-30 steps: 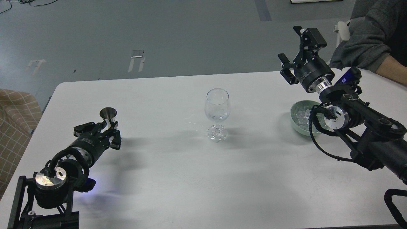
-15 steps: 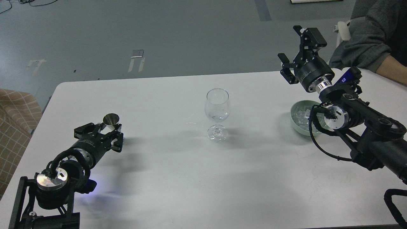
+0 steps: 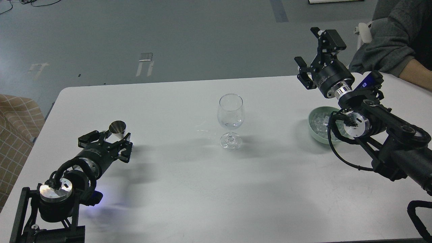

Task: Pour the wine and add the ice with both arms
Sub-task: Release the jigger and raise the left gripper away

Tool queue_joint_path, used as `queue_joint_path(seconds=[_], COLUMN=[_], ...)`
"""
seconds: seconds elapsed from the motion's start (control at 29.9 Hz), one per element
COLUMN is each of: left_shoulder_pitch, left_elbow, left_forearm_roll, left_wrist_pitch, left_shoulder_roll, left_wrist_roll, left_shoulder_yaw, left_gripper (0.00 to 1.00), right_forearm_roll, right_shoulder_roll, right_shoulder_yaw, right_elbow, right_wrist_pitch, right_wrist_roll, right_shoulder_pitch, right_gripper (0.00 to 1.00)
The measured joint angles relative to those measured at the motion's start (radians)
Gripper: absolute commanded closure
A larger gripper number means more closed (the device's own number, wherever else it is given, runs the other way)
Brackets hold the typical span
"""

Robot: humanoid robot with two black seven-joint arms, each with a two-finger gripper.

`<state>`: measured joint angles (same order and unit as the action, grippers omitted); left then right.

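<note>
A clear stemmed glass [image 3: 231,116] stands mid-table with a little clear wine [image 3: 231,124] at the bottom of its bowl. My left gripper [image 3: 108,141] lies low on the table at the left, shut on the lower part of a small steel jigger [image 3: 117,127] that stands upright. My right gripper [image 3: 315,55] is open and empty, raised above the table's far right. Ice cubes [image 3: 319,119] lie in a pale green bowl [image 3: 315,133] below and in front of it, partly hidden by my right arm.
A person's grey-sleeved arm [image 3: 388,44] rests at the table's far right corner, close behind my right gripper. The white table [image 3: 202,189] ends at a rounded far-left corner. A checked cloth [image 3: 17,125] lies off its left edge.
My left gripper has let go of the jigger and shifted slightly right. The right arm and the glass have not moved.
</note>
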<state>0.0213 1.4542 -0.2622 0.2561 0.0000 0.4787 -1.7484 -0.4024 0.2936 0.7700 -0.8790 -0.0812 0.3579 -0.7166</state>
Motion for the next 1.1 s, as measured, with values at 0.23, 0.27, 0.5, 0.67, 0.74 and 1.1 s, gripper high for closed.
queue_joint_path(seconds=[0.23, 0.27, 0.5, 0.67, 0.74, 1.1], left_shoulder_pitch=[-0.014, -0.017, -0.062, -0.112, -0.124, -0.109], left_elbow=[0.000, 0.000, 0.004, 0.020, 0.023, 0.004], left_forearm_roll=[-0.003, -0.003, 0.002, 0.005, 0.005, -0.013], left_wrist_pitch=[-0.005, -0.005, -0.010, -0.071, -0.101, -0.478], left_shoulder_roll=[0.000, 0.000, 0.000, 0.000, 0.001, 0.234], left_wrist_roll=[0.002, 0.003, 0.010, 0.010, 0.010, 0.003], left_shoulder_yaw=[0.000, 0.000, -0.009, -0.050, -0.079, -0.184], left_gripper=[0.02, 0.02, 0.02, 0.02, 0.02, 0.02], right_forearm_roll=[-0.001, -0.001, -0.001, -0.001, -0.001, -0.001], right_shoulder_roll=[-0.002, -0.002, -0.002, -0.002, 0.001, 0.027], right_shoulder_yaw=[0.000, -0.001, -0.002, -0.007, -0.007, -0.007], right_elbow=[0.000, 0.000, 0.000, -0.001, -0.002, -0.030], right_wrist_pitch=[0.010, 0.010, 0.011, 0.011, 0.011, 0.013], right_wrist_roll=[-0.001, -0.001, -0.001, -0.001, -0.001, 0.000], right_shoulder_pitch=[0.000, 0.000, 0.002, 0.003, 0.003, 0.003], right_gripper=[0.00, 0.00, 0.00, 0.00, 0.00, 0.00])
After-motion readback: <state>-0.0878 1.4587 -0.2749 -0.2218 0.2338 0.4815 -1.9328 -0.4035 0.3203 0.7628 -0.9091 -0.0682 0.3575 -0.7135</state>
